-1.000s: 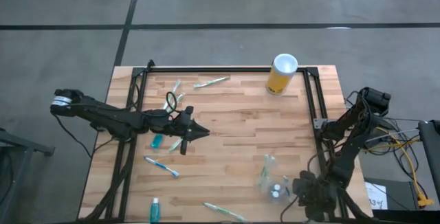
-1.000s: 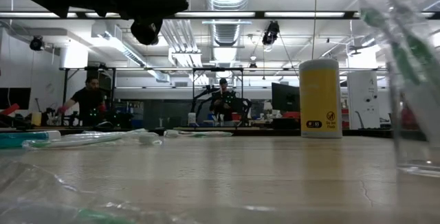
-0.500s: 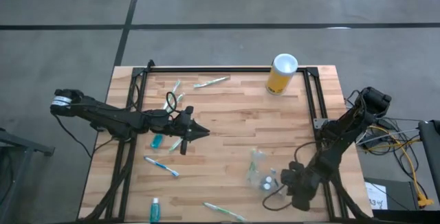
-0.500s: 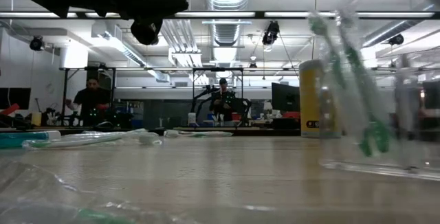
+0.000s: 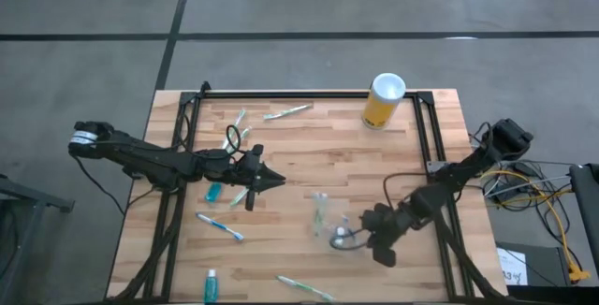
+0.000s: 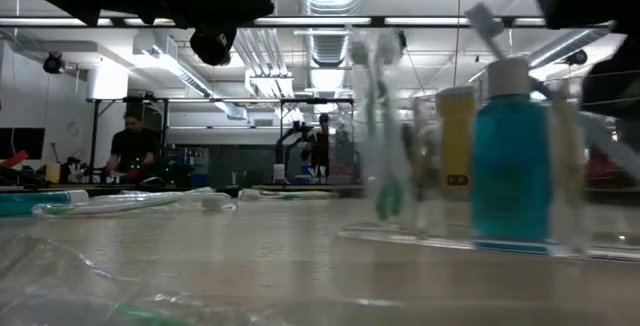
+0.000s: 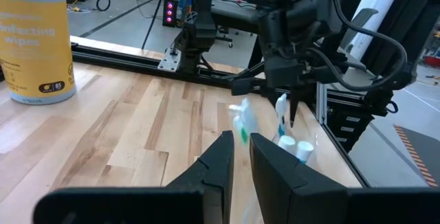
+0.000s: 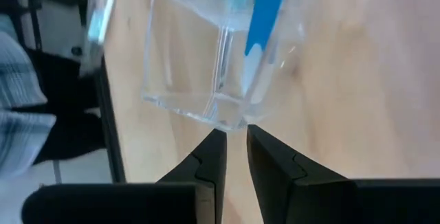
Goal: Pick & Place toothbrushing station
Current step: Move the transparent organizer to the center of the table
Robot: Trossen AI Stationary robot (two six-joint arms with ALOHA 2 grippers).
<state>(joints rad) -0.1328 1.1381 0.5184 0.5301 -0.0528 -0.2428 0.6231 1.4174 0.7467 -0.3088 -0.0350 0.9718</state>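
Clear cup (image 5: pixel 339 233) holding brushes and a teal tube, near table's front right, pushed from its side by right gripper (image 5: pixel 360 238). Left gripper (image 5: pixel 269 182), fingers nearly closed, empty, mid-left.

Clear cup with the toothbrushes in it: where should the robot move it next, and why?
Probably slide the small clear plastic cup a little toward the left gripper. The right gripper pushes its side, it stands on the wooden table, and a loose white-blue toothbrush and white-green toothbrush lie on that side.
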